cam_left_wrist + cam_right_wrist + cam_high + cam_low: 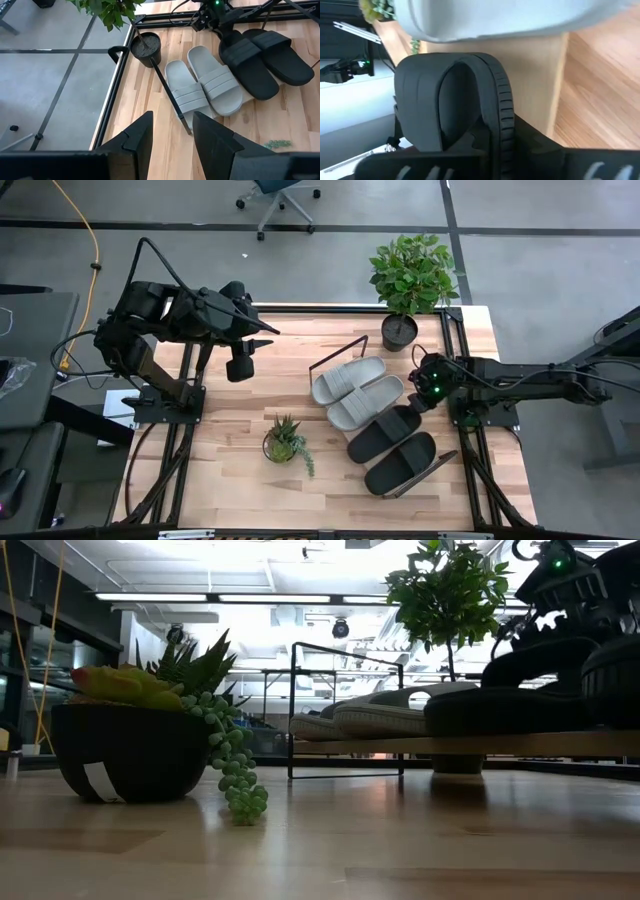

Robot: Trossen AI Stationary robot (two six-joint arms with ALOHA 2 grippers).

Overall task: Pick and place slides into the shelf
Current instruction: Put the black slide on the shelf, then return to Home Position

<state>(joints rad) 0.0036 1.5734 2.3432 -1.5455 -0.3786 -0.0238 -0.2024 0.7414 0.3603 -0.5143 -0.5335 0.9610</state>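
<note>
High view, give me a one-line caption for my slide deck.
Four slides, two light grey and two black, lined up on the shelf; right pincer at a black slide's toe end.

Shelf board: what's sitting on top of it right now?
On the shelf lie four slides side by side: two light grey slides and two black slides. The right gripper is at the toe end of the black one next to the grey slides. Most of the board is covered by them.

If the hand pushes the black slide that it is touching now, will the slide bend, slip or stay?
The black slide looks like thick moulded foam, so probably light and slightly bendy. The shelf board seems smooth and level, so a push from the right hand might slide it.
</note>
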